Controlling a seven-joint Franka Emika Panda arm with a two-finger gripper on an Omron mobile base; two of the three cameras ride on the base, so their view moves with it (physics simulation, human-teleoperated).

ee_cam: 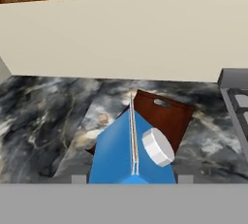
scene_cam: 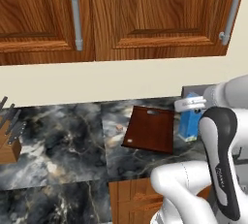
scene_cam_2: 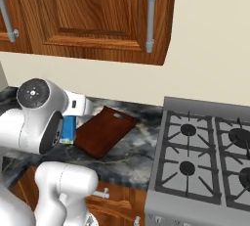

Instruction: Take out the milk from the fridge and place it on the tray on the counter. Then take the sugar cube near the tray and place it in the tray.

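Milk (ee_cam: 131,152) is out of the fridge, pinched in my tool (scene_cam: 191,104) just right of the tray (scene_cam: 150,129), above the bench (scene_cam: 72,140). Left to do, I reckon: set it down, then the sugar cube.

Flat, even rendered light with no clear source, no glare, only a thin soft shadow under the tray (scene_cam: 150,131) on the counter (scene_cam: 68,136), textures slightly soft and low-res, milk (ee_cam: 131,152) up close in hand view looks blocky, no edge distortion.
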